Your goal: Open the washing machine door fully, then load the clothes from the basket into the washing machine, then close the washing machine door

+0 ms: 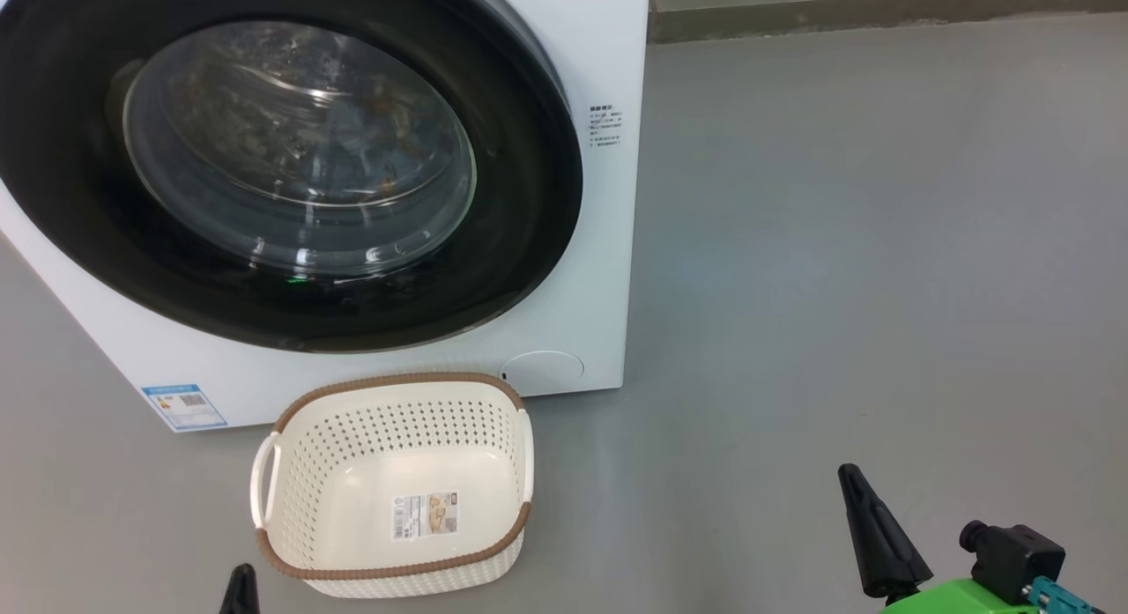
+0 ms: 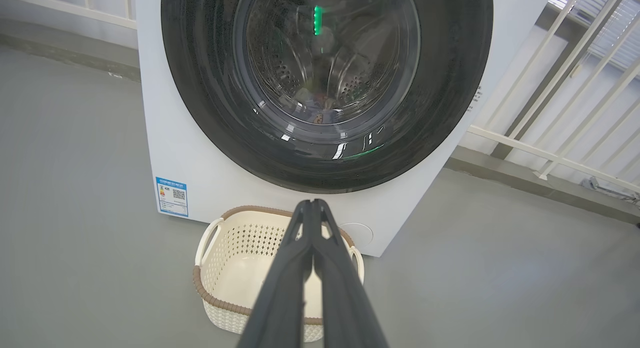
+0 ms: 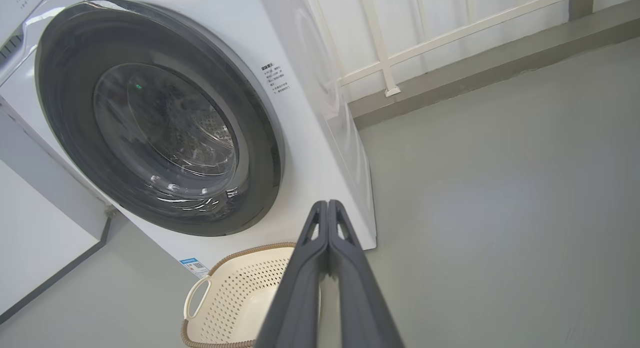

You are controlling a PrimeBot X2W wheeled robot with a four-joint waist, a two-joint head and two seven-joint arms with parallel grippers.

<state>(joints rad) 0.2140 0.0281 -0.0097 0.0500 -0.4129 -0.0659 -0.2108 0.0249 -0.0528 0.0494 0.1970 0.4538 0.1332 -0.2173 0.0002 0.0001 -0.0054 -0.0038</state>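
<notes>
The white washing machine (image 1: 608, 244) stands on the grey floor with its black-rimmed glass door (image 1: 529, 200) shut flat against the front. Through the glass, bits of blue and orange-brown clothes (image 2: 320, 106) lie in the steel drum. The cream basket (image 1: 291, 508) with a brown rim sits on the floor right before the washer, with nothing in it but a paper label on its bottom. My left gripper (image 2: 312, 203) is shut, held back above the basket's near side. My right gripper (image 3: 327, 204) is shut too, hanging to the right of the basket over bare floor, holding nothing.
A blue energy sticker (image 1: 183, 406) marks the washer's lower left front. A white railing (image 2: 565, 113) and a low kerb (image 3: 475, 63) run behind and to the right of the machine. Open grey floor (image 1: 881, 244) spreads to the right.
</notes>
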